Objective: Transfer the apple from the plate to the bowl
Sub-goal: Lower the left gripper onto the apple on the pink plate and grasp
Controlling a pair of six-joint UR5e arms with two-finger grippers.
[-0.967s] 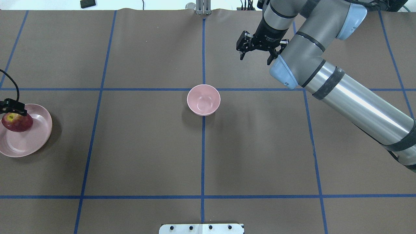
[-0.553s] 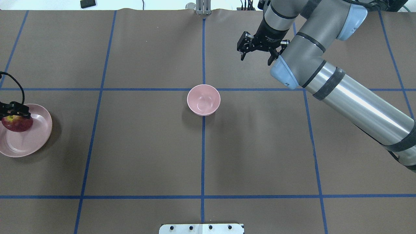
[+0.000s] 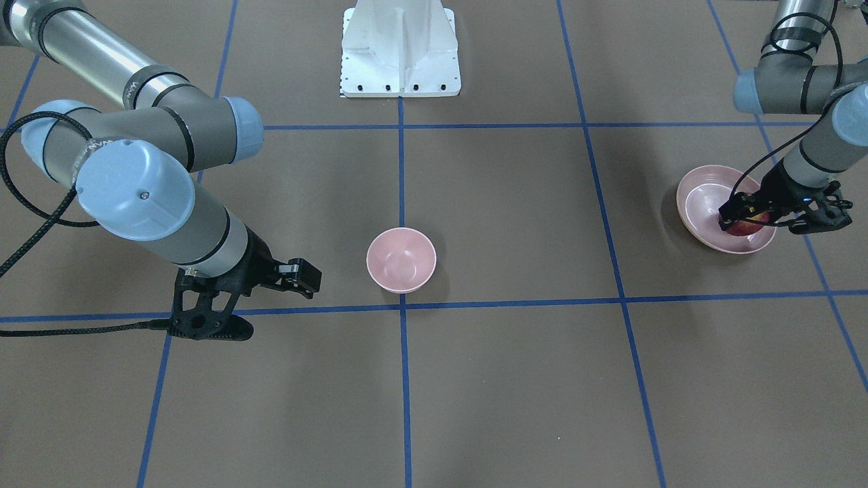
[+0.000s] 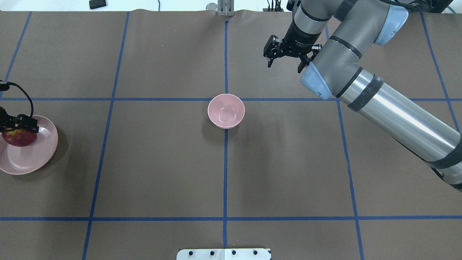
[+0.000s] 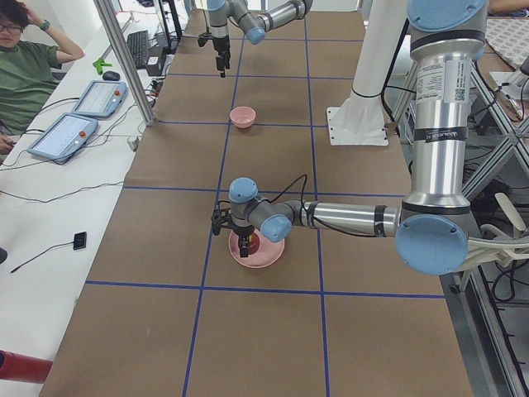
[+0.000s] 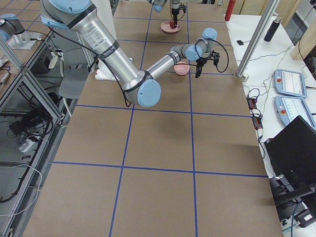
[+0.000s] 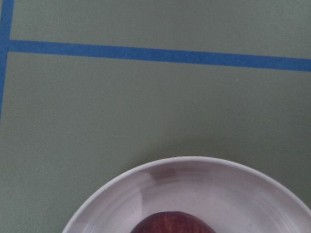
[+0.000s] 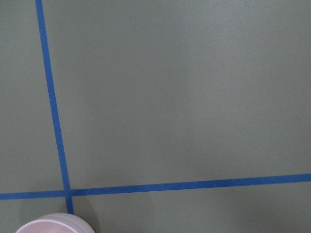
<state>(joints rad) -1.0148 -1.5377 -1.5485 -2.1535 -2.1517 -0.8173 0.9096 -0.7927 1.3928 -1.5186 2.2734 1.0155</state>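
Nearest you, looking from over the robot's shoulders, the plate (image 4: pixel 40 151) sat on the left part of the bench (image 4: pixel 162 162). The apple (image 4: pixel 20 139) lay in it, on the half of the plate towards the bench's left end, and was not in the bowl. The left pincer (image 3: pixel 746 217) was down right over the apple, its black fingers close against the top of the fruit. They had not yet clamped on it but only straddled it. The left wrist camera gave you just the apple's red crown inside the plate's pale rim.

Further out, the bowl (image 4: pixel 226 111) stood upright at the middle of the bench. It sat on the blue tape line (image 4: pixel 225 173), just short of where that line crossed another, and was well apart from the plate.

Beyond it and to the right, the right pincer (image 4: pixel 284 68) hung above bare bench with its two fingers spread wide and nothing between them. Its wrist camera caught only the bowl's rim in a lower corner.
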